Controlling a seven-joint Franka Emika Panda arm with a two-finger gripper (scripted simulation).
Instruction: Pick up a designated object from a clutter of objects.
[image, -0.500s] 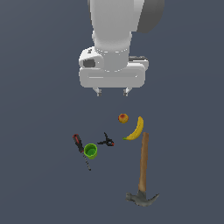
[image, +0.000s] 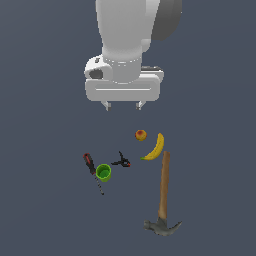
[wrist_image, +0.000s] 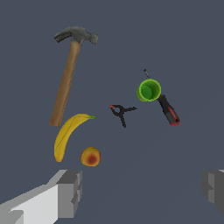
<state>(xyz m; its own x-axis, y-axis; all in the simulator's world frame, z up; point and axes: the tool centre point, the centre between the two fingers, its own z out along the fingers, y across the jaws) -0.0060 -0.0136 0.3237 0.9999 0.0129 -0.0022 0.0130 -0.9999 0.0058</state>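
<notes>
While the flat dark grey-blue surface (image: 45, 210) fills both views, with no walls visible, the gripper (image: 122, 105) hangs above it, jaws spread wide and holding nothing. Beside the banana (image: 155, 147), handle end nearly touching it, lies the hammer (image: 163, 195). Partly hidden behind the green cup (image: 103, 172) is the screwdriver (image: 91, 166).

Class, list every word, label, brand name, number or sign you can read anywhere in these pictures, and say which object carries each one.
None: no readable text in either view.
The hammer, banana, apple, green cup, screwdriver and clamp show plain surfaces, with no lettering or numbers.
The gripper body is unmarked white.
</notes>
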